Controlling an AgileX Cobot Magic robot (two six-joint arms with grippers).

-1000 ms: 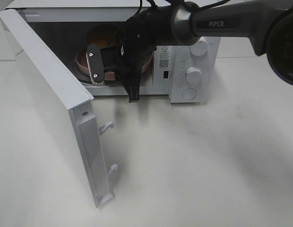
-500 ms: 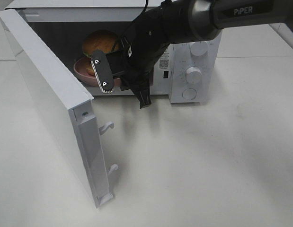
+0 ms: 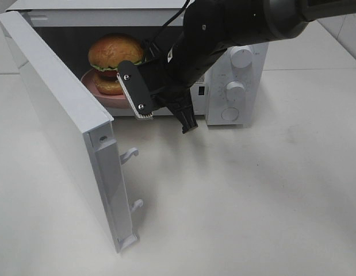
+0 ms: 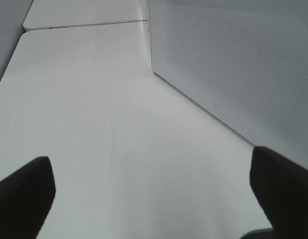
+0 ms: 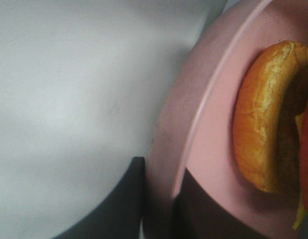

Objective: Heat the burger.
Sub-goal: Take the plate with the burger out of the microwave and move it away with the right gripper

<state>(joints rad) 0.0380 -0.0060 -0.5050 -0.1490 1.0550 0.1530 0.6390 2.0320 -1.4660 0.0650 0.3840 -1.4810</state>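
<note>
though a small label with a square code sits on the microwave control panel beside the knobs, its print is too small to read, and no other writing shows.

the burger stands upright inside the microwave cavity, dome up, its short axis vertical – round, so no real long axis across. it has a glossy golden-brown top bun, a strip of green and dark red filling, and a paler bottom bun. it rests on a pink plate whose rim reaches toward the cavity mouth.

the right gripper is at the microwave opening, just in front of the burger, its fingers nearly closed on the plate's rim – the right wrist view shows the pink plate edge pinched between dark fingers, with the bottom bun close by.

the microwave door hangs wide open. the left gripper hovers over the white worktop beside the microwave's perforated side wall, jaws spread wide, empty.
</note>
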